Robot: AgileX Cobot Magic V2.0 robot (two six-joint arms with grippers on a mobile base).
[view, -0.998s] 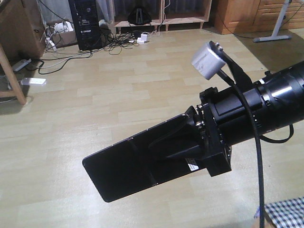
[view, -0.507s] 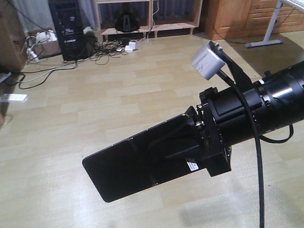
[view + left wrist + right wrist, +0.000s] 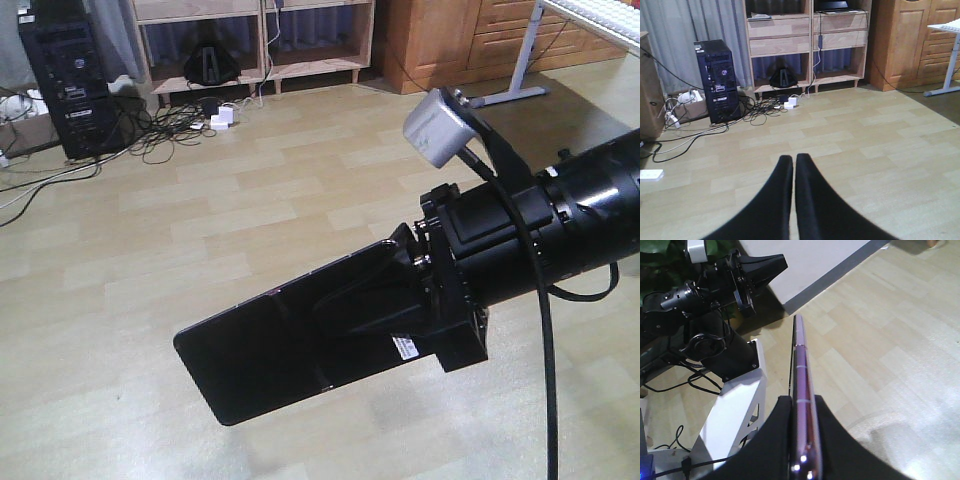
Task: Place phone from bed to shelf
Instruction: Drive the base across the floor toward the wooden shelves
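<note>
Two black fingers (image 3: 775,440) of your right end effector (image 3: 801,402) are clenched on the phone (image 3: 250,365), pinching one short end so that most of the slab juts out over the floor (image 3: 200,220). It is in the air, with the bed out of view and the shelf (image 3: 781,44) well ahead. That long overhang levers against a small grip, and glossy glass with a thin pinkish metal edge looks slippery, so travel smoothly and avoid sudden wrist turns. Bring the phone in with its broad face down and level over the board, and release only once it rests there.

Your left end effector (image 3: 793,159) is pressed shut on nothing.

The phone reads as rigid and flat, with a seam across its middle. The shelf is pale grained wood — hard, square-edged. Loose cables (image 3: 755,107) and a black computer tower (image 3: 715,80) sit near its foot, so mind the base.
</note>
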